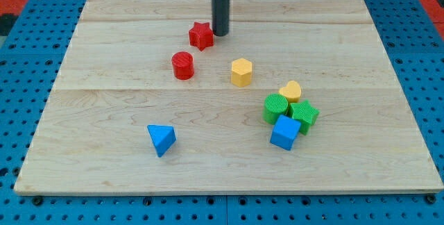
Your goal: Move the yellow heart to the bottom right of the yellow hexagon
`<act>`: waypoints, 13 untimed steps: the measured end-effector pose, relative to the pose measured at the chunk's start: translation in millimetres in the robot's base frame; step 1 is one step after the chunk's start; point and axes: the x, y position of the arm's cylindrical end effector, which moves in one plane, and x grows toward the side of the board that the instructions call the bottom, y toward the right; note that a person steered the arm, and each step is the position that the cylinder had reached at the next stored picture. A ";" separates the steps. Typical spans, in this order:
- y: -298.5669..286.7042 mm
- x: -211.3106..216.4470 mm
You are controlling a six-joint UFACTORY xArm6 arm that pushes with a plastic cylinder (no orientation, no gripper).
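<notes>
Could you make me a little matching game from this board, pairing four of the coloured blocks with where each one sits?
Blocks:
1. red star
2. blue triangle
3. yellow heart
4. yellow hexagon

Places:
A. alone toward the view's bottom left
B. right beside my tip
C. in the cluster with the green blocks
D. standing alone, to the right of the red cylinder

Pairs: 1-B, 2-A, 3-C, 4-D

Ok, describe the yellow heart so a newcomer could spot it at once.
Start at the wooden board and go to the tight cluster of four blocks toward the view's lower right. The yellow heart sits at the cluster's top, against the green cylinder and green star, above the blue cube. It is the cluster's only yellow block; the yellow hexagon stands alone.
</notes>
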 end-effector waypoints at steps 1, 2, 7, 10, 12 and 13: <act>-73.4 15.2; -94.8 43.3; 66.4 74.5; 186.9 148.6; 177.6 183.9; 162.9 191.7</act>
